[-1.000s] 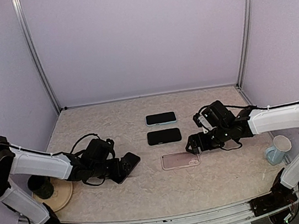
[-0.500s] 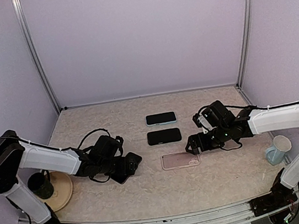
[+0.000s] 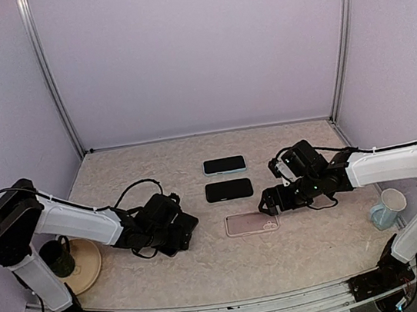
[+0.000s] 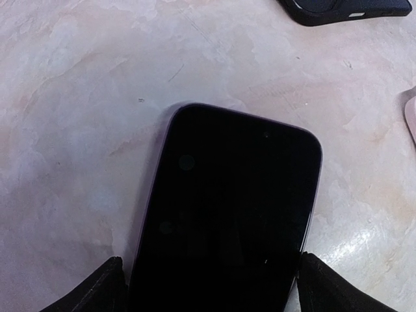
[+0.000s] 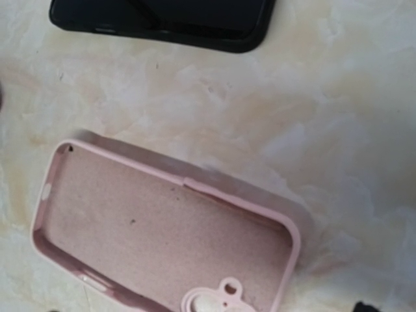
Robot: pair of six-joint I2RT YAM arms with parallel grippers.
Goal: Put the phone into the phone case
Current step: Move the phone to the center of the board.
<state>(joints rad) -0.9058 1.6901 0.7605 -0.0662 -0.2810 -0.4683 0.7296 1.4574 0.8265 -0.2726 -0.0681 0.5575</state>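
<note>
1. While the left jaws are standing spread to either side of the phone (image 4: 227,214), their dark fingertips (image 4: 91,292) are sitting right against its long edges. Whether they are pressing on it I cannot tell.
2. The phone is lying flat on the tabletop (image 3: 149,172) with its glass facing up and showing only black. It is resting left of the phone case (image 5: 162,240) and apart from it.
3. The right jaws are hanging spread wide just above the right end of the phone case, pinching nothing.
4. The phone case is lying open side up, showing a pale pink lining and a raised rim. Its camera cut-out (image 5: 227,289) is sitting at the bottom edge of the right wrist view.
5. A black handset (image 3: 229,190) is lying just beyond the case, and a second handset (image 3: 224,165) with a pale blue edge is lying farther back. Any marking on either is too small to read.
6. A light blue mug (image 3: 389,208) is standing at the right, near the right arm's base.
7. A dark green mug (image 3: 56,259) is sitting on a tan plate (image 3: 88,270) at the far left.
8. The tabletop is showing a beige, marbled pattern with a slight sheen.
9. Plain lilac walls are closing in the space on three sides, with thin metal posts (image 3: 50,77) running up the back corners.
10. A metal rail (image 3: 230,308) is running along the near edge, between the two arm bases.
</note>
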